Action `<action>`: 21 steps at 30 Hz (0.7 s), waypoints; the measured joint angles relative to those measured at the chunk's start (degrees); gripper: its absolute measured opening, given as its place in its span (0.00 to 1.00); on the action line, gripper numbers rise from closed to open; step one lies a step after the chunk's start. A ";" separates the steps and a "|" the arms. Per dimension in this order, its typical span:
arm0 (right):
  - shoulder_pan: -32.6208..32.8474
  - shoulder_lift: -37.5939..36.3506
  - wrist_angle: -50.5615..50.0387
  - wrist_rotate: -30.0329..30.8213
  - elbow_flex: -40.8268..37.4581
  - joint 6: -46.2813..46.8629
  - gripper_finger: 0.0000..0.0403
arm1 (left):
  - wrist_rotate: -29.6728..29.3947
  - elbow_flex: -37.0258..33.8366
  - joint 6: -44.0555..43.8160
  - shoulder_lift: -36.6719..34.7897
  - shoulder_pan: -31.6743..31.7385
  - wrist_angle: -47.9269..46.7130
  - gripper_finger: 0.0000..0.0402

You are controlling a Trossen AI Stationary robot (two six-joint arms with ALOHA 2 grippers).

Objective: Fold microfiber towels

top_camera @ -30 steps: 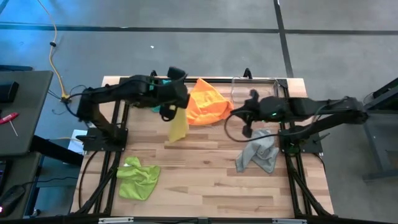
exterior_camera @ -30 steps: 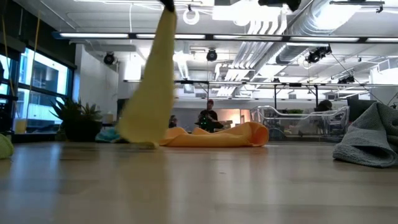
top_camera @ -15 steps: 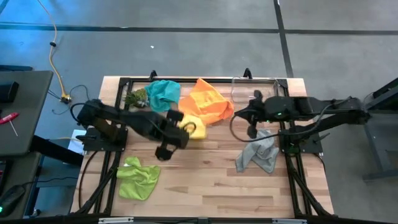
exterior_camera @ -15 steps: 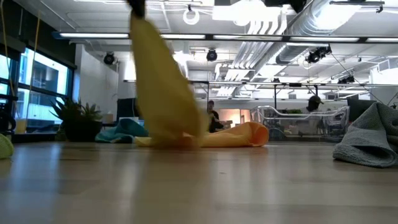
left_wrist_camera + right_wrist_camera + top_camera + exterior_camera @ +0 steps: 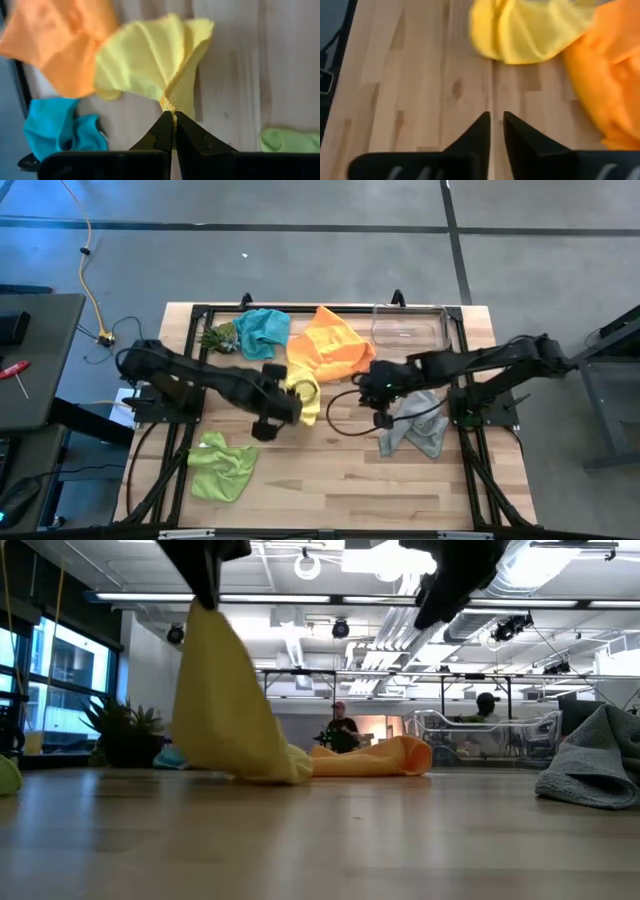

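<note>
Left tool (image 5: 173, 120) pinches the yellow towel (image 5: 150, 65) mid-table beside orange (image 5: 335, 345), right tool (image 5: 494, 122) hovers slightly parted nearby; teal (image 5: 262, 330), grey (image 5: 418, 425), lime (image 5: 222, 465) lie crumpled, none folded.

Left gripper (image 5: 173, 119) pinching yellow towel (image 5: 150, 60), orange towel (image 5: 55, 42), teal towel (image 5: 55, 132) beyond
</note>
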 joint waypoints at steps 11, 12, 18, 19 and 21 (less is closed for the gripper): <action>1.44 15.79 22.06 8.84 0.00 3.13 0.47 | 5.33 0.77 -8.44 -9.50 12.48 0.90 0.00; 1.23 17.45 25.54 10.01 0.00 5.58 0.48 | 5.33 0.77 -9.10 -9.95 13.07 0.90 0.00; 1.35 25.17 42.46 13.08 0.00 25.49 0.48 | 4.55 0.75 -11.58 -10.72 16.86 0.83 0.00; 1.89 25.82 43.38 14.19 0.00 28.22 0.48 | 4.53 0.75 -11.58 -10.72 17.47 0.86 0.00; 3.13 26.56 43.04 18.12 0.00 32.87 0.48 | 4.71 0.75 -11.43 -10.72 18.66 1.63 0.00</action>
